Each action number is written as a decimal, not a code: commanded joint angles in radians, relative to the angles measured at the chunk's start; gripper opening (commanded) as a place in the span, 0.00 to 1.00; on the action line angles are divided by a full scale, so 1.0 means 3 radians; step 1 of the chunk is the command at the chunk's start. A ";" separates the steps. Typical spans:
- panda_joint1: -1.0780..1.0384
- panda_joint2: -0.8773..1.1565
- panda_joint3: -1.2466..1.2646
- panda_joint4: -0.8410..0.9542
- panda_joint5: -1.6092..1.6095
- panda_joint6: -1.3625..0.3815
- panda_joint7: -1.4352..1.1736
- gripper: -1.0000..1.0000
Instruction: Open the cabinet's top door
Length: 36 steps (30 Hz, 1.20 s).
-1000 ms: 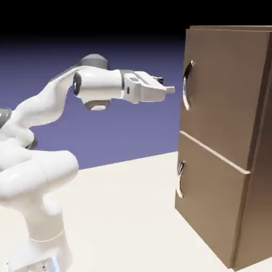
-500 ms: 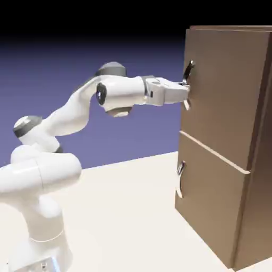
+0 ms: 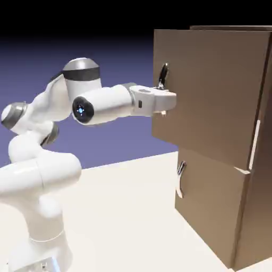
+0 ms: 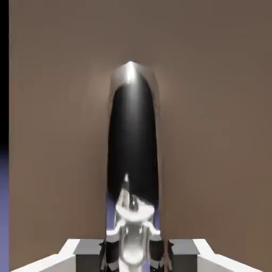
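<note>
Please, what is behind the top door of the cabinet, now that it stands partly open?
Nothing of the inside can be seen: the top door covers it. Only a thin pale strip shows beside its hinge edge.

Both views toward the handled door (image 3: 212,95)

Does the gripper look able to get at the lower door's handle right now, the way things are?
Probably not straight away: the gripper is closed on the top door's handle and would have to let go first. Nothing visible blocks the lower handle itself.
</note>
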 commanded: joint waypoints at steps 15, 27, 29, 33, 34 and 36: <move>-0.0847 0.1699 -0.0705 0.0552 -0.1531 -0.1848 -0.1310 0.00; -0.1159 0.3149 -0.0626 0.1561 -0.2752 -0.2430 -0.2284 0.00; -0.1171 0.3391 -0.0596 0.1760 -0.2937 -0.2476 -0.2401 0.00; -0.1171 0.3874 -0.0527 0.2179 -0.3280 -0.2553 -0.2581 0.00; -0.1166 0.3995 -0.0508 0.2288 -0.3360 -0.2571 -0.2614 0.00; -0.1152 0.4236 -0.0470 0.2512 -0.3513 -0.2606 -0.2666 0.00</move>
